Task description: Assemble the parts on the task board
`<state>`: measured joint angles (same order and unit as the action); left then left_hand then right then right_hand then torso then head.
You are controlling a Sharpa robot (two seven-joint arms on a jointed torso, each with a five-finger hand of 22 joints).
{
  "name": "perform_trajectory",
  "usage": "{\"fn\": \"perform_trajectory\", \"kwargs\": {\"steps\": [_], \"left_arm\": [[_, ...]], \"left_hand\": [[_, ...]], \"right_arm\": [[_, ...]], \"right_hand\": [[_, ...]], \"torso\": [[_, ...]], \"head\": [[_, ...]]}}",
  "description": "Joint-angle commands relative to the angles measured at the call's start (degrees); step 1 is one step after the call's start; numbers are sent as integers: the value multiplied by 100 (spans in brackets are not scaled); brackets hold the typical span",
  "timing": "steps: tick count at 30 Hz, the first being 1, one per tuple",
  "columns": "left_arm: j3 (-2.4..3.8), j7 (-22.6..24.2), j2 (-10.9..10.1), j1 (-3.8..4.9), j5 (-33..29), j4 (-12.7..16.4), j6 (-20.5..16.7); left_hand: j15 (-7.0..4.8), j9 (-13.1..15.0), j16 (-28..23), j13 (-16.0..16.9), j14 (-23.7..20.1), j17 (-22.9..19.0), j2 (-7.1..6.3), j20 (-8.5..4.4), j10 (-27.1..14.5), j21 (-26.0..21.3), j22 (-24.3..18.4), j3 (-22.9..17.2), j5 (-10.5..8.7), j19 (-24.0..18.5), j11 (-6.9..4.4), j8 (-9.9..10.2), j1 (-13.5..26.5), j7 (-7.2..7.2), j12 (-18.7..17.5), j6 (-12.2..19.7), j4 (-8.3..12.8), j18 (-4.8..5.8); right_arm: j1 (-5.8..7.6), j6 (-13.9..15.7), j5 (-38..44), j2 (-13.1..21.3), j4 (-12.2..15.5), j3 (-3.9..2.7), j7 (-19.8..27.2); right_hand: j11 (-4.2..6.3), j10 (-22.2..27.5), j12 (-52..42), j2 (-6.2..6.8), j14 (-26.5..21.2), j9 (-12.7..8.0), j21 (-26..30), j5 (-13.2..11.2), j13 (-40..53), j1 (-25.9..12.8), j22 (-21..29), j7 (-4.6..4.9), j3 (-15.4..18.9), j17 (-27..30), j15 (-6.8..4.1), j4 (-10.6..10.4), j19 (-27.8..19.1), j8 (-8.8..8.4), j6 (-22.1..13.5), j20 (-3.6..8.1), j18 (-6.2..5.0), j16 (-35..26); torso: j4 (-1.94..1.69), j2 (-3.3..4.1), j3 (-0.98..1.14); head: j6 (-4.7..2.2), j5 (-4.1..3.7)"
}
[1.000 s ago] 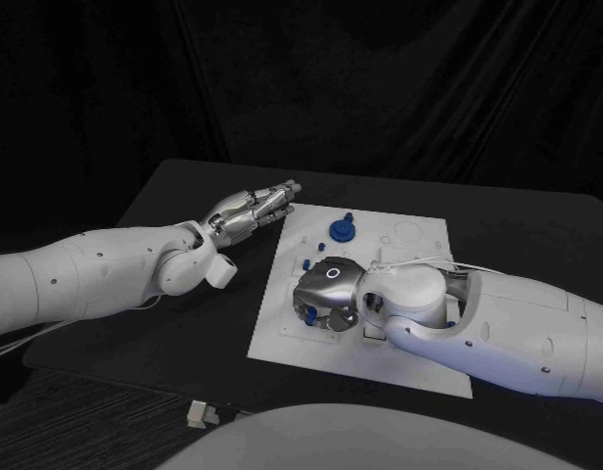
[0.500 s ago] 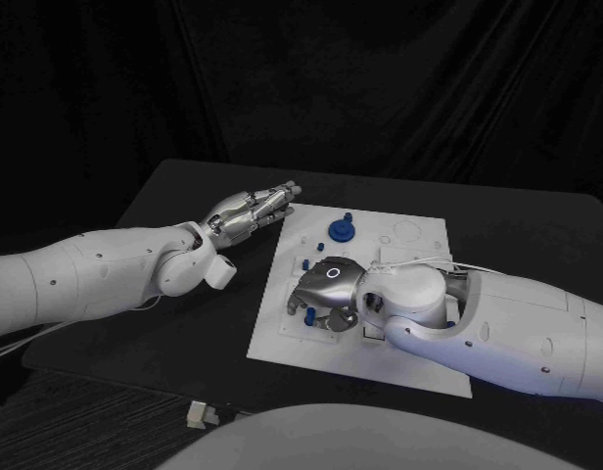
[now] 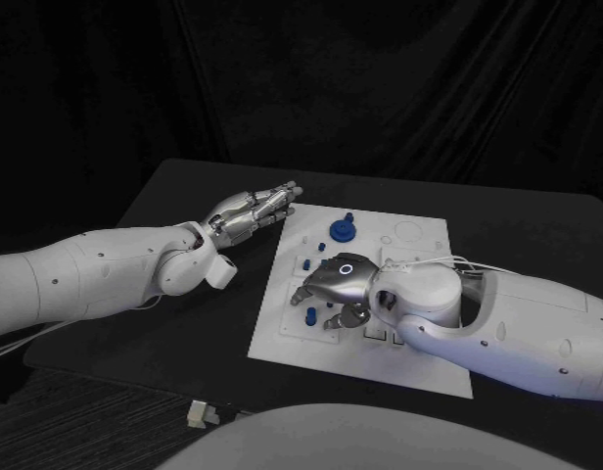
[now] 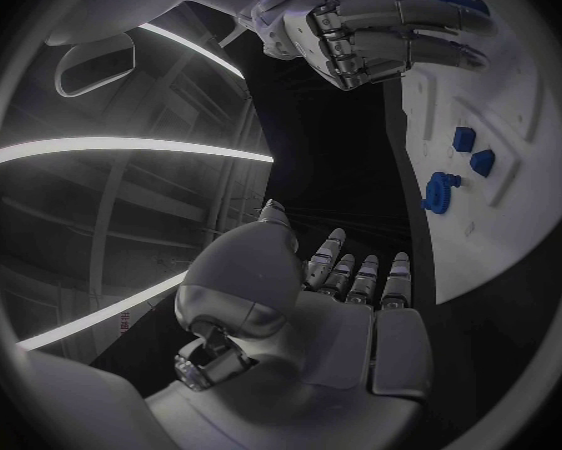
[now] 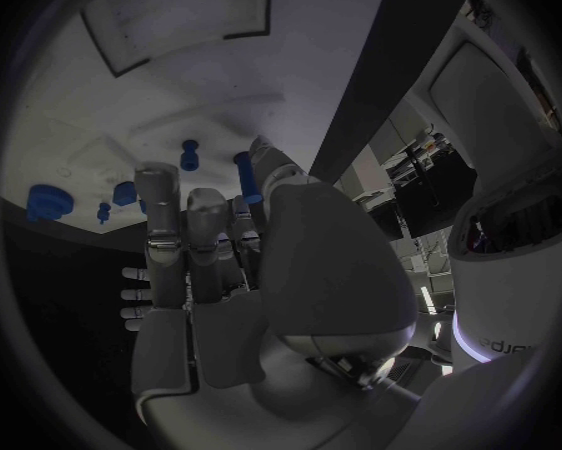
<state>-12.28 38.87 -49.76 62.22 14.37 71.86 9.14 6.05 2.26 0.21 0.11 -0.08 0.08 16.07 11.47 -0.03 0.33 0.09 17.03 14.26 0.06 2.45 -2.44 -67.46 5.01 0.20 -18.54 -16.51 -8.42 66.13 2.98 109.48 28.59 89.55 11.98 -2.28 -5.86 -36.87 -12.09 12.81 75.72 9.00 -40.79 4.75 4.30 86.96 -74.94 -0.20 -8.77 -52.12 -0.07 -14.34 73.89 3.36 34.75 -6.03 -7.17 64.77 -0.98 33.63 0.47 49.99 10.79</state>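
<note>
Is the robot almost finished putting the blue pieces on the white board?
Hard to say. Several blue parts stand on the task board. The right hand works over other loose blue pieces. The left hand waits beside the board, holding nothing.

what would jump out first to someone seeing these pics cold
The white task board stands out in the middle of the black table, with the right hand low over its near half among small blue parts. A larger blue part sits near the board's far edge. The left hand hovers by the board's far left corner, fingers stretched out and holding nothing.
</note>
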Motion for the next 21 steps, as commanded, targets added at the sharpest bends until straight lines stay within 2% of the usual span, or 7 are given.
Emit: {"fn": "perform_trajectory", "kwargs": {"steps": [1, 6, 10, 11, 17, 19, 21], "left_arm": [[6, 626, 1, -8, -37, 16, 46], [5, 646, 7, -8, -37, 18, 32], [5, 675, 8, -9, -37, 22, -6], [5, 686, 8, -9, -37, 21, -19], [5, 711, 1, -9, -37, 18, -59], [5, 706, 0, -9, -37, 18, -57], [5, 698, 2, -9, -37, 15, -52]], "left_hand": [[42, 9, -21, -8, 8, -8, 13, 35, 11, -33, -9, -37, 44, -6, 45, -42, -76, 4, -17, -45, 0, -91], [42, 8, -21, -8, 8, -8, 10, 43, 10, -33, -9, -54, 70, -6, 50, -46, -108, 8, -18, -51, 6, -98], [-1, -6, -21, -8, 8, -8, -6, 6, 11, -33, -9, -91, 113, -6, 12, -27, -186, -50, -18, 40, 9, -112], [-18, -14, -21, -8, 8, -8, -11, -11, 11, -33, -9, -100, 128, -6, -9, -11, -206, -89, -18, 104, 6, -113], [-50, -14, -21, -9, 8, -8, -12, -39, 9, -33, -9, -117, 178, -6, -37, -5, -237, -126, -18, 114, 4, -116], [-54, -12, -21, -9, 8, -8, -11, -41, 9, -33, -9, -123, 196, -6, -38, -7, -246, -126, -18, 106, 6, -118], [-54, -11, -21, -8, 8, -8, -10, -41, 10, -33, -9, -128, 210, -6, -40, -8, -254, -126, -18, 102, 7, -118]], "right_arm": [[166, 573, 24, 164, 131, -12, -99], [522, 1174, -506, 600, 394, -12, 36], [797, 1655, -863, 1031, 518, -12, 199], [850, 1783, -964, 1162, 531, -12, 236], [985, 1900, -1727, 1787, 503, -10, 114], [994, 1791, -1985, 1913, 501, -10, -16], [995, 1585, -2284, 2039, 505, -9, -236]], "right_hand": [[29, 247, 44, 246, -63, -144, 66, -90, -52, 53, -395, -74, 211, 85, -17, -271, -51, -38, -393, 12, -104, -60], [12, 342, 36, 348, 0, -177, -23, -139, -43, -252, -418, -91, 309, 32, -17, -279, 16, 1, -289, 19, -82, -11], [-23, -188, -288, 138, 79, -74, -124, -161, 33, -629, -450, 104, 147, -39, 2, -274, 103, 164, 442, 8, -62, 68], [54, -1049, -799, -236, 168, -16, -306, -130, 233, -611, -493, 185, -40, -161, -41, -186, 195, 275, 839, 28, -46, 169], [506, -1712, -4052, -473, 26, 25, -360, -84, 2396, -520, -528, 486, -54, 257, -232, 94, 252, 431, 1571, 255, -72, -129], [582, -3444, -6218, -575, 703, 139, -1356, -110, 5363, -622, -745, 443, -45, -1553, -363, 43, 576, 624, 2031, 273, 133, 1149], [620, -4105, -6867, -642, 1225, 204, -2017, -75, 6524, -830, -874, 495, -11, -3149, -345, -106, 784, 735, 2265, 323, 227, 2156]], "torso": [[2, -1, 1], [0, 0, 1], [-1, 2, 1], [0, 1, 1], [-1, 1, 1], [-1, 1, 1], [-1, 1, 1]], "head": [[1, -15], [1, -17], [1, -35], [1, -36], [1, -60], [1, -68], [1, -83]]}}
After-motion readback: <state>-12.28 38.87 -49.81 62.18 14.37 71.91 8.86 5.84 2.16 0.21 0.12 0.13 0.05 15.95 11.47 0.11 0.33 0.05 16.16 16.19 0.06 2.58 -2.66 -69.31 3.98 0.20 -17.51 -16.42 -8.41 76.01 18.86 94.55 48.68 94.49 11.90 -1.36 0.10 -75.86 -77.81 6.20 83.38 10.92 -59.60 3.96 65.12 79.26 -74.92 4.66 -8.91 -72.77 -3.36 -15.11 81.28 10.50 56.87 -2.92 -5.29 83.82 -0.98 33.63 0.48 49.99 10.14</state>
